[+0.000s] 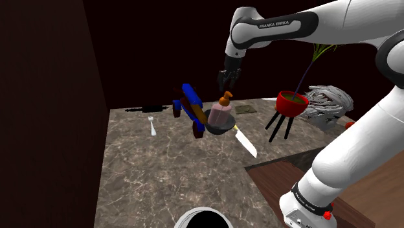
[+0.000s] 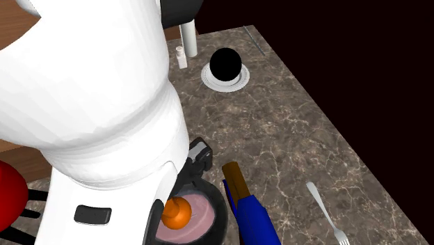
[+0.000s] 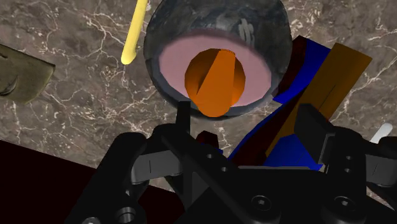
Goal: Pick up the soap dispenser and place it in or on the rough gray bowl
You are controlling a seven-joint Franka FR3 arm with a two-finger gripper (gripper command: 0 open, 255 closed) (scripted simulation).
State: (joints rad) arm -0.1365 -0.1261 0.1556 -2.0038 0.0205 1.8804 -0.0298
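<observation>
Nearest in the shoulder view is one white ring (image 1: 202, 217) with a black hole in it, at the 6 o'clock edge of the marble counter (image 1: 162, 168). Farther back lies one knife (image 1: 246, 140) with a white blade and a yellow handle. Just past it, at its 10 o'clock, sits one dark gray bowl (image 1: 217, 131). The one soap dispenser (image 1: 220, 115) stands in that bowl. It has a pink body and an orange pump on top.

Right beside the bowl, at its 10 o'clock, is one blue, orange and red toy (image 1: 188, 102). One fork (image 1: 152, 126) lies at the bowl's 9 o'clock, well apart. Behind the fork is one thin black thing (image 1: 149, 109). At the bowl's 3 o'clock stands one red pot (image 1: 291, 103) on black legs with a plant in it. Past that is one crumpled gray-white thing (image 1: 330, 100).

The gripper (image 1: 227, 83) hangs just above the pump and does not touch it. Its two fingers (image 3: 313, 130) stand apart and hold nothing.
</observation>
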